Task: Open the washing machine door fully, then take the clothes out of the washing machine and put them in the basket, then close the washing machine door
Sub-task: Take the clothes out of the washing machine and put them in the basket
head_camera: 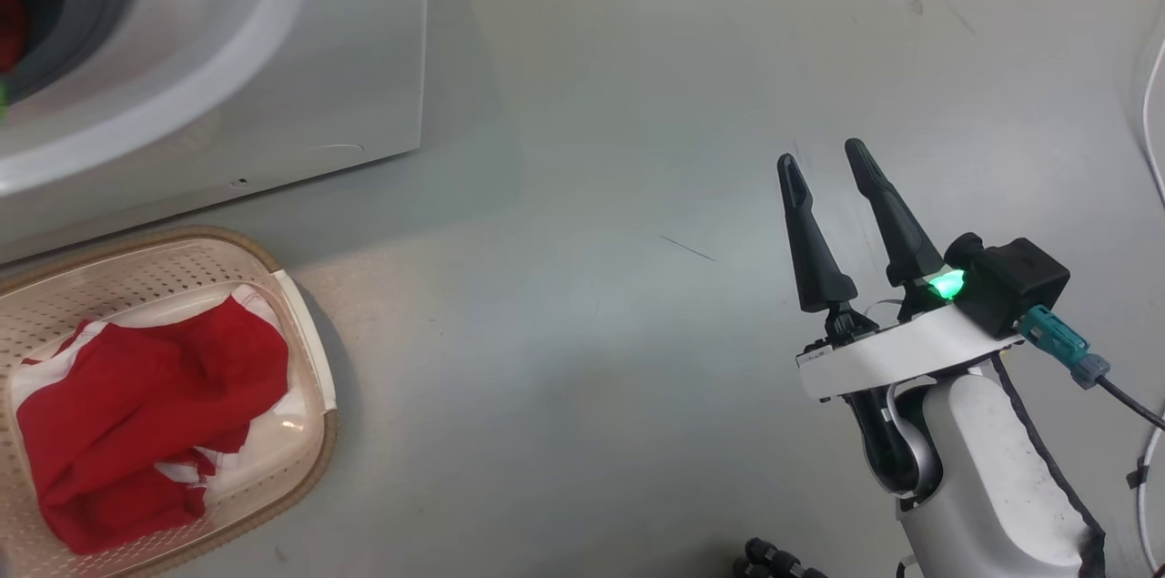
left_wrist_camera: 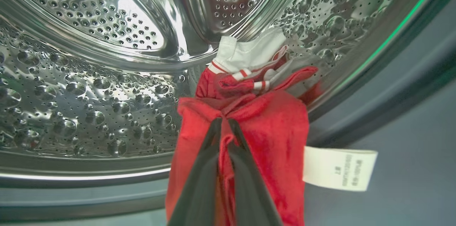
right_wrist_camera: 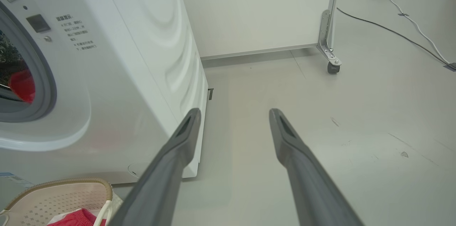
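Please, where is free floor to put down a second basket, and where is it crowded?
Free: the grey floor between the washing machine, the basket and the right end effector; beside the machine, up to the wheeled white panel. Crowded: the basket, holding red clothes, and the drum, where the left end effector is shut on a red garment.

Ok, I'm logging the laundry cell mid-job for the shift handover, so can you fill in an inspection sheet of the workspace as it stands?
Surface: grey floor, scuffed, a few dark marks.
Job's things: washing machine, its opening uncovered; red garment at the mouth of the drum; basket on the floor by the machine, holding red clothes.
Clutter: nothing seen.
Pincers: left pincer shut on the red garment; right pincer open, empty, above the floor.
Cables: black cable and white cable lying across the floor.
Surroundings: white panel on a caster.
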Motion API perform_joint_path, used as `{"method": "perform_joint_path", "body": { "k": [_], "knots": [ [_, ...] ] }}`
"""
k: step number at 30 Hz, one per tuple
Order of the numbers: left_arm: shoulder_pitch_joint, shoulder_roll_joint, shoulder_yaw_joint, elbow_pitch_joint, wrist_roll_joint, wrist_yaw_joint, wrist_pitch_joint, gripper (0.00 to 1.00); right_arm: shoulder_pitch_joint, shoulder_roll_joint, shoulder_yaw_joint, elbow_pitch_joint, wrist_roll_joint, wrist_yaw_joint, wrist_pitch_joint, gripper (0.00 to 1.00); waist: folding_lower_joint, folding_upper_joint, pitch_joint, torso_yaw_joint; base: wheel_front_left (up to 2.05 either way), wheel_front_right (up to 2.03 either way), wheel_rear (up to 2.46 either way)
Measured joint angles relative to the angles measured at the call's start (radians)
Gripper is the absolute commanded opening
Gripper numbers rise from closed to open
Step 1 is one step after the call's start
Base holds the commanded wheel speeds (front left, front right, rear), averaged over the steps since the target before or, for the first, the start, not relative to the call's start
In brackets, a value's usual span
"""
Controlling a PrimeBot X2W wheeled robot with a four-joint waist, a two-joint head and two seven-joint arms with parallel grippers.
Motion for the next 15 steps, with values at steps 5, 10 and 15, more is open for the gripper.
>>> {"method": "perform_joint_path", "body": {
  "k": [5,10,15],
  "knots": [
    [0.058,-0.024,-0.003,0.038,-0.012,-0.008,-0.055,0.0,0.0,0.0,-0.019,0.012,-0.015,0.0,0.0,1.0,0.0,0.0,-0.045,0.024,0.0,0.0,0.0],
    [0.099,-0.05,-0.008,0.053,-0.024,-0.016,-0.107,0.0,0.002,0.0,-0.038,0.026,-0.024,0.001,0.0,1.0,0.0,0.0,-0.088,0.048,0.0,0.0,0.0],
    [0.153,-0.072,-0.012,0.074,-0.03,-0.025,-0.157,0.0,0.02,-0.001,-0.054,0.044,-0.048,0.002,0.0,1.0,0.0,0.0,-0.136,0.074,0.0,0.0,0.0]
  ]
}}
